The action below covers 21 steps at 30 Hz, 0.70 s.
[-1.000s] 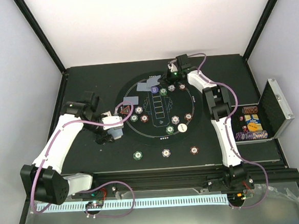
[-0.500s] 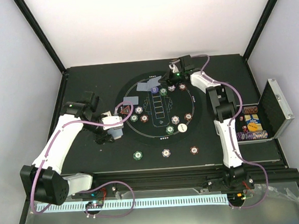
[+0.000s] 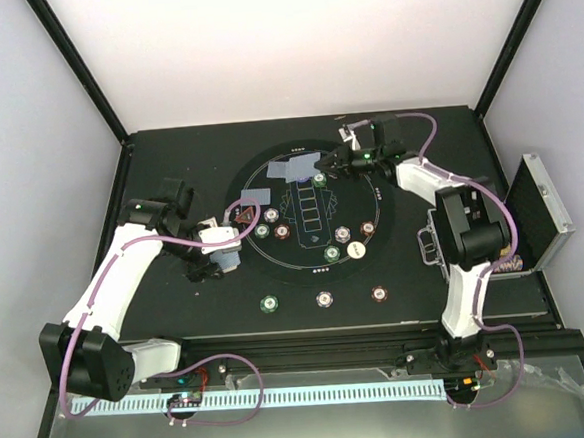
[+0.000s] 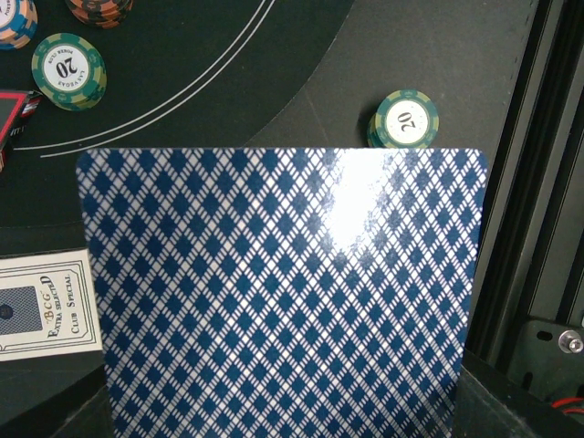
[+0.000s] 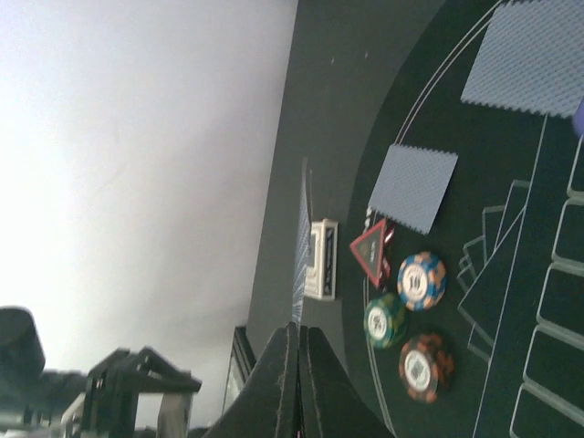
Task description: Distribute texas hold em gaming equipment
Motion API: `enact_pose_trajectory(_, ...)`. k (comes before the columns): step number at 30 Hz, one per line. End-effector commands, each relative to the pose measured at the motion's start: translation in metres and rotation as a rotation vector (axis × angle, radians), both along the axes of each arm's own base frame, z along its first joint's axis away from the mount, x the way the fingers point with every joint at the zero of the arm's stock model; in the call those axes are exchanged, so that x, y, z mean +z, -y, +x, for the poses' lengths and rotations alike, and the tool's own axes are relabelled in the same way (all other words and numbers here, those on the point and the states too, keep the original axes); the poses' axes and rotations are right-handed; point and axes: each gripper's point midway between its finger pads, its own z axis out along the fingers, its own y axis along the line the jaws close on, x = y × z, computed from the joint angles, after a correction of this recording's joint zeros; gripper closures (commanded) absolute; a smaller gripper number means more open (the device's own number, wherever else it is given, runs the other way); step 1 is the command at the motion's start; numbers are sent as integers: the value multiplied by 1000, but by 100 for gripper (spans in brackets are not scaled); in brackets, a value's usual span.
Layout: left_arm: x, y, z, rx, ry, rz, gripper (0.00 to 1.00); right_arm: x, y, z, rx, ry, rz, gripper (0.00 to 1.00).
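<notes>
A black table (image 3: 167, 158) inside a white-walled booth carries a round mat (image 3: 305, 266) printed with a card layout.

The left gripper (image 3: 219, 256) hovers just off the mat's near-left edge. Its fingers are hidden behind the held card (image 4: 283, 292), a blue diamond-backed card standing clear of the surface, so the claw is judged to be clamped on it. Just beyond the card's far edge sits a green chip (image 4: 403, 119). Beside the claw lies the card box (image 4: 46, 306).

The right gripper (image 5: 297, 330) reaches over the far part of the mat, fingers pressed together on a thin card seen edge-on. Ahead of it lie the dealt cards (image 5: 413, 189), a red triangle (image 5: 372, 251) and three striped chips (image 5: 420, 280).

Hazards:
- The held card fills the left wrist view. Any set-down is blind from that camera and may land on the green chip or the card box.
- A thin card in a pinch grip may slide or bow on contact.
- The right claw, if low, may sweep the dealt cards out of place.
</notes>
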Motion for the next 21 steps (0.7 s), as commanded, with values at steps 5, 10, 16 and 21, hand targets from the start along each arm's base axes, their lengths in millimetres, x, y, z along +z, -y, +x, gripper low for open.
enact_pose_trajectory(5,12,5,-4,-8,23,-36,98,30,-7,-66,74,76,70,99)
enact_pose_trajectory(10,16,5,-6,-14,30,-38,99,19,-41,-116,170,57,38,99)
enact_pose_trajectory(16,20,4,-11,-9,31,-40,98,11,-120,-185,331,34,39,99)
enact_pose_trajectory(21,23,2,-19,-7,38,-35,98,-13,-171,-227,406,-40,53,99)
